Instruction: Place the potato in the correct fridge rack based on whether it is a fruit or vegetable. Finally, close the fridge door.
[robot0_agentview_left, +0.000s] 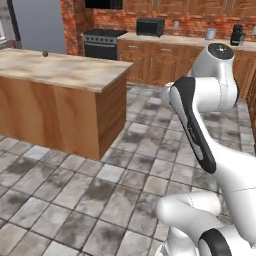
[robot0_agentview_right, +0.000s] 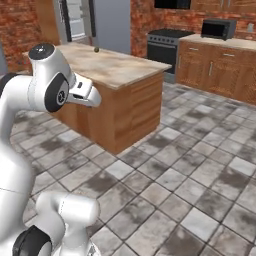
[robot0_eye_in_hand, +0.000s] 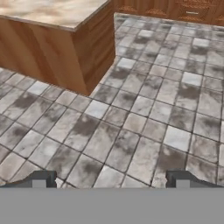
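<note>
**Approach step: potato not yet picked**

Potato (robot0_agentview_left: 45, 53) sits on the island counter (robot0_agentview_left: 75, 70), at its far edge, fridge door (robot0_agentview_right: 112, 25) just behind. Gripper (robot0_eye_in_hand: 111, 179) w/ fingers wide apart, empty, aimed at floor tiles beside the island. Next, likely: drive closer to island, reach over its top, then grasp.

The arm (robot0_agentview_left: 215, 125) is glossy white, built of rounded, tube-like segments joined by dark grey to black bands and caps. A round dark disc caps the top joint. The end effector (robot0_eye_in_hand: 111, 179) ends in two small dark grey, blocky finger tips (robot0_eye_in_hand: 41, 178).
</note>
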